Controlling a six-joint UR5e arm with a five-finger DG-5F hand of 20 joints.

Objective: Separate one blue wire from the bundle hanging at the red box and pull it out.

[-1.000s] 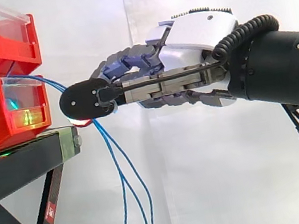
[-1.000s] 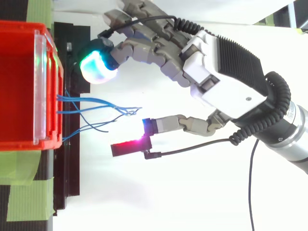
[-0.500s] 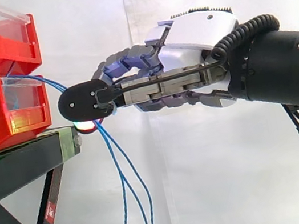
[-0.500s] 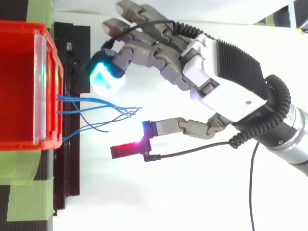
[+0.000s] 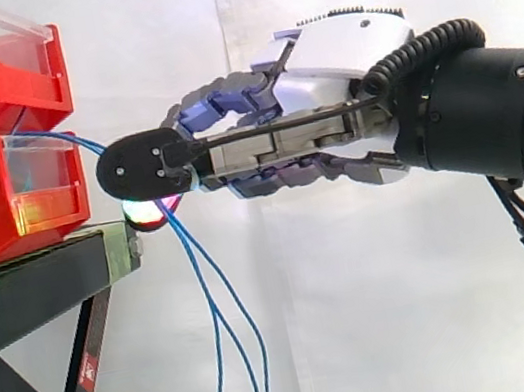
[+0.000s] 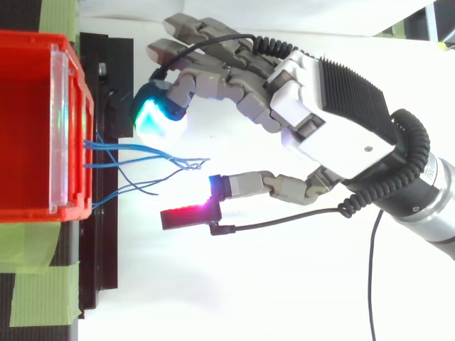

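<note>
The grey-and-white robot hand point(image 6: 334, 106) reaches in from the right of both views, its fingers spread wide and closed on nothing. The bundle of thin blue wires point(image 6: 149, 150) leaves the front lip of the red plastic box point(image 6: 28, 121) at the left edge of the top view and runs a short way rightward to a small tangle near the centre. In the side view the wires point(image 5: 215, 306) hang down past the black metal stand point(image 5: 34, 287) toward the bottom of the frame. From above, they lie in the gap between the cyan-glowing fingertip pad point(image 6: 160, 121), just above them, and the red-glowing thumb pad point(image 6: 186, 215), just below. Neither pad seems to press a strand there, though from the side the red-glowing thumb pad point(image 5: 148, 214) sits right against the wires where they bend downward.

The step in hand looks like singling out one strand. To do it well, I judge the cyan pad should settle on the uppermost wire alone, left of the tangle, where the strands fan apart near the box. The thumb should then meet it so that only that wire is pinched, since closing at the tangle risks catching several. The pull should run rightward, away from the box, slowly enough to check that the other strands hang slack
</note>
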